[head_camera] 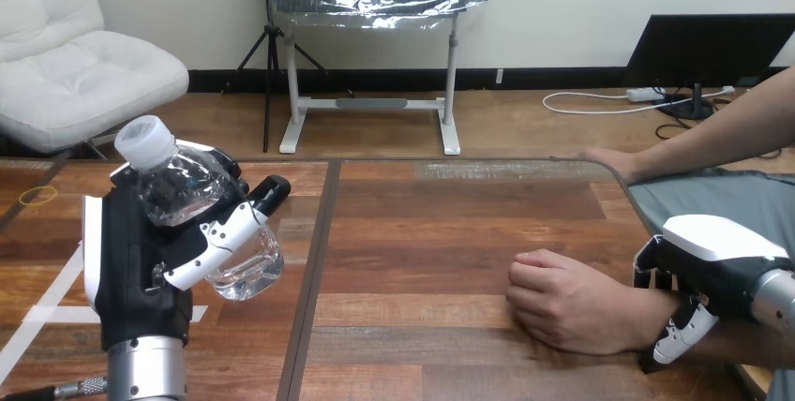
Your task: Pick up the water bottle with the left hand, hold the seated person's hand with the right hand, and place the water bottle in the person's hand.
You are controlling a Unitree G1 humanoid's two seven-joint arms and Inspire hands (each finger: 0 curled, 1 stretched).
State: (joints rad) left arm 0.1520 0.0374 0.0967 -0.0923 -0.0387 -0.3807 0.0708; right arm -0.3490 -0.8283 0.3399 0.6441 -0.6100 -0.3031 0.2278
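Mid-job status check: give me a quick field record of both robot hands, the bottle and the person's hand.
left hand: curled round water bottle, held up off the table
right hand: fingers curled round the person's wrist
person's near hand: loosely closed, resting on table
handover: bottle not yet in person's hand

Wood-plank table (441, 223), mid-brown, w/ dark seam (317, 232)

Left hand (141, 260) grips water bottle (183, 190); right hand (717, 256) clasps person's wrist (633, 326)
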